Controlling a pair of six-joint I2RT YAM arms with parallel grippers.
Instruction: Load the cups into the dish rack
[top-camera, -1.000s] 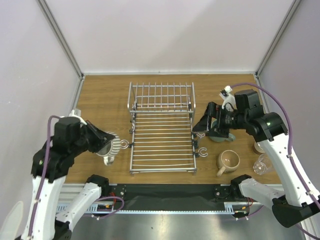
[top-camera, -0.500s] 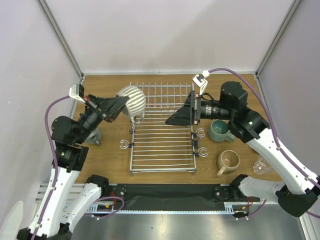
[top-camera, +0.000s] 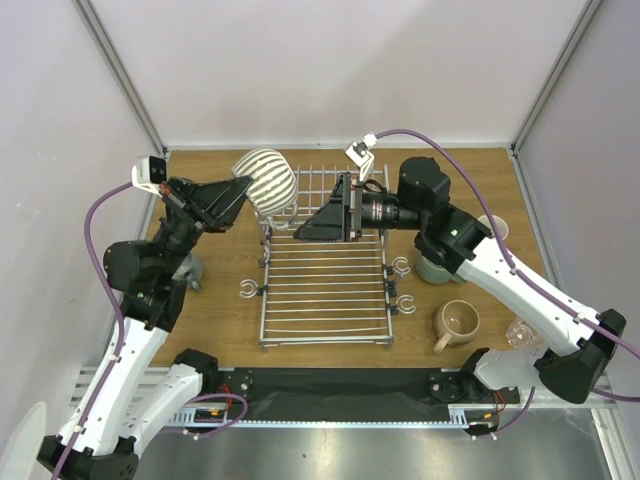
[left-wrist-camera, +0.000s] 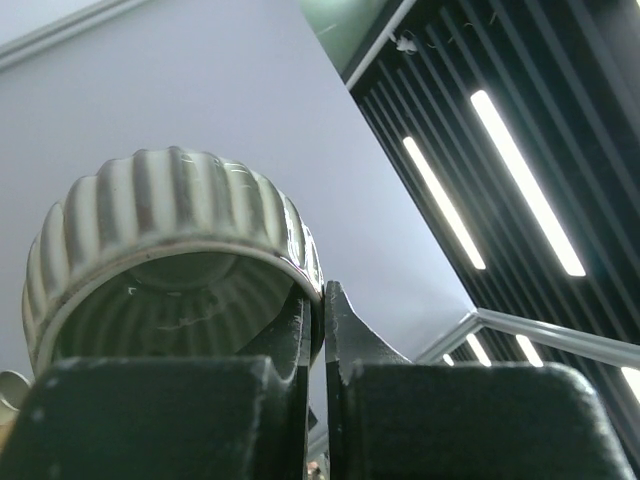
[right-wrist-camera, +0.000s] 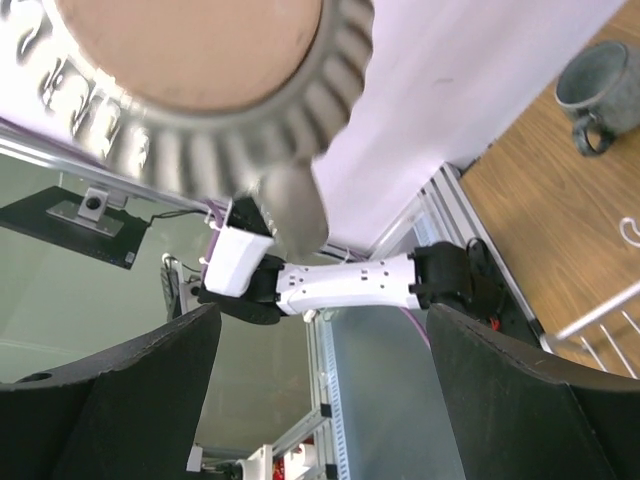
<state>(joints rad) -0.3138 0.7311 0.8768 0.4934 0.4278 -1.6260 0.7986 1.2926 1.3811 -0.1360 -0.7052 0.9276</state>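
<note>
My left gripper (top-camera: 243, 192) is shut on the rim of the ribbed silver-grey cup (top-camera: 266, 179) and holds it in the air over the back left corner of the dish rack (top-camera: 325, 285). In the left wrist view the fingers (left-wrist-camera: 322, 310) pinch the cup's wall (left-wrist-camera: 170, 240). My right gripper (top-camera: 312, 226) is open and empty over the rack, pointing left at the cup. The right wrist view shows the cup's base (right-wrist-camera: 200, 60) just above my open gripper (right-wrist-camera: 320, 400).
A teal-green mug (top-camera: 437, 266) lies partly under the right arm. A beige mug (top-camera: 457, 322), a clear glass (top-camera: 521, 331) and a pale cup (top-camera: 494, 227) stand to the right. A grey-green mug (top-camera: 190, 273) stands left of the rack and also shows in the right wrist view (right-wrist-camera: 600, 85).
My left gripper lifted the ribbed cup higher, from left of the rack to above its back left corner. My right gripper left the teal-green mug and swung left over the rack.
</note>
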